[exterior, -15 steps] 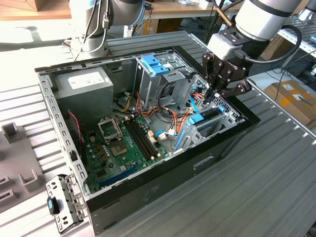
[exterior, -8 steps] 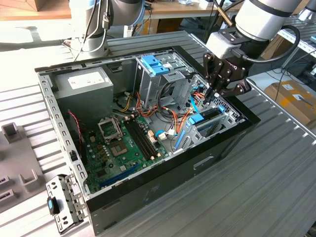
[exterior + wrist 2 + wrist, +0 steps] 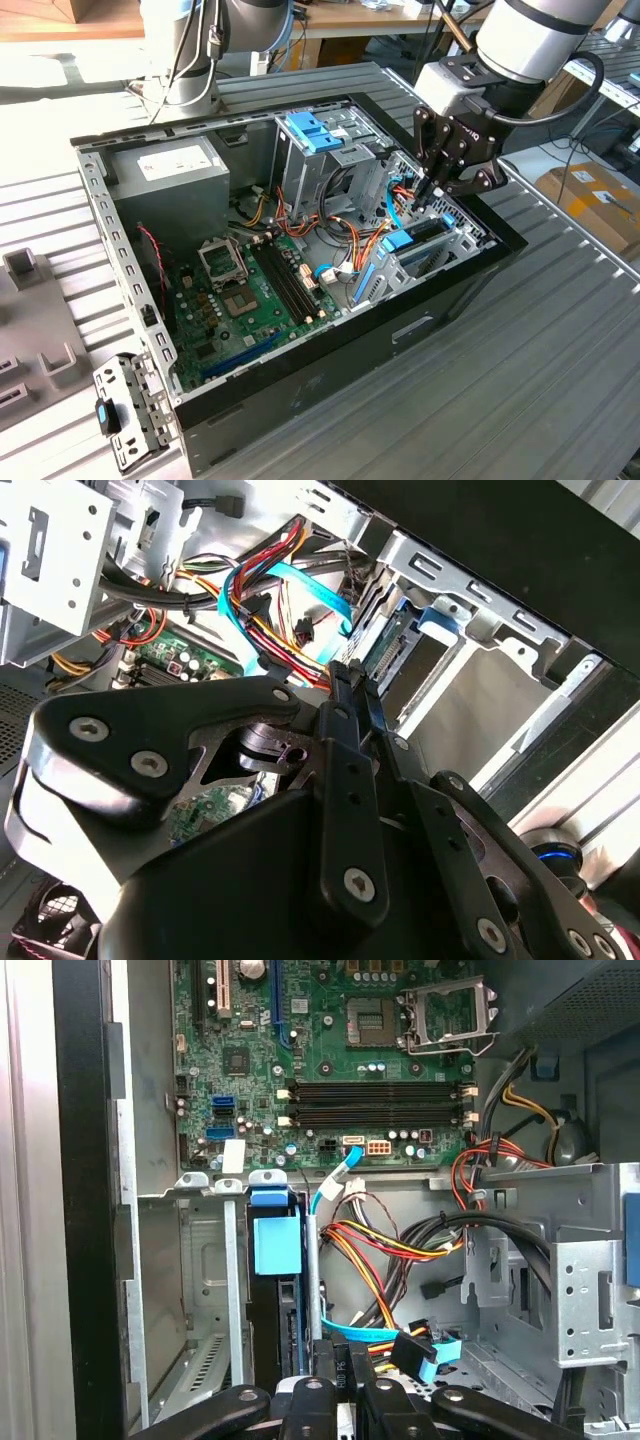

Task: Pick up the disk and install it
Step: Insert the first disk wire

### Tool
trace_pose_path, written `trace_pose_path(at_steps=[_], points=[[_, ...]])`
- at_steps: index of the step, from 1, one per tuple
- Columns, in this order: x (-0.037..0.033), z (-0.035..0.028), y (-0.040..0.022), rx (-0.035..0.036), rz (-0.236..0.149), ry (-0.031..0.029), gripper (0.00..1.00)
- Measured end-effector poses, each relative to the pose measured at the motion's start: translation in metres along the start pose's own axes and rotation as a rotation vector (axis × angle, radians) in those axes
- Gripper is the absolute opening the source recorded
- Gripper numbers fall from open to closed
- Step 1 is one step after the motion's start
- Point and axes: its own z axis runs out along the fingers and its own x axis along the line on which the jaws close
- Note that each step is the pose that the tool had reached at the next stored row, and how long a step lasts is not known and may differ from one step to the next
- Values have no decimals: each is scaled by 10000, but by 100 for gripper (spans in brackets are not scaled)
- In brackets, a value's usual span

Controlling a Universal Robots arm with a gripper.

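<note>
We are in a workshop with benches and cardboard boxes in the background, and on the ribbed metal worktop [image 3: 560,380] lies an open computer case [image 3: 330,370] with its motherboard [image 3: 250,290] and grey power supply [image 3: 170,165] exposed. The gripper [image 3: 432,188] hangs low inside the case at the drive cage [image 3: 455,245] near the exterior view's right. In both wrist views its jaws stand drawn close together, with no disk between them; whether they pinch anything small we cannot tell. The disk [image 3: 275,1290] sits on edge in a slot of the cage, its blue rail [image 3: 408,241] showing at the top, just beside a bundle of coloured wires [image 3: 390,1245] and a light-blue flat cable [image 3: 300,590]. We judge the pick-up to be over and the installing step to be in hand, the disk looking seated or nearly so. The next move calls for care with the cables close by, and for a straight, gentle push along the slot if the disk is not fully home.
</note>
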Motion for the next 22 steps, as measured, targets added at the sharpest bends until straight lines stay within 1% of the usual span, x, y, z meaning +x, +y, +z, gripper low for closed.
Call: trace_pose_path(at_steps=[4, 5, 6, 7, 8, 9, 10, 13, 17, 22], points=[[3, 0, -2, 1, 16, 2, 17], [12, 1, -5, 0, 17, -31, 17], [19, 0, -7, -6, 18, -123, 17], [26, 1, -8, -13, 18, -277, 17], [33, 0, -8, -24, 19, -497, 17], [39, 0, -9, -33, 21, -660, 17], [51, -1, -10, -39, 22, -801, 17], [70, 6, -13, -41, 21, -813, 17], [102, 46, -17, -44, 22, -810, 17], [137, 75, -20, -44, 22, -812, 17]])
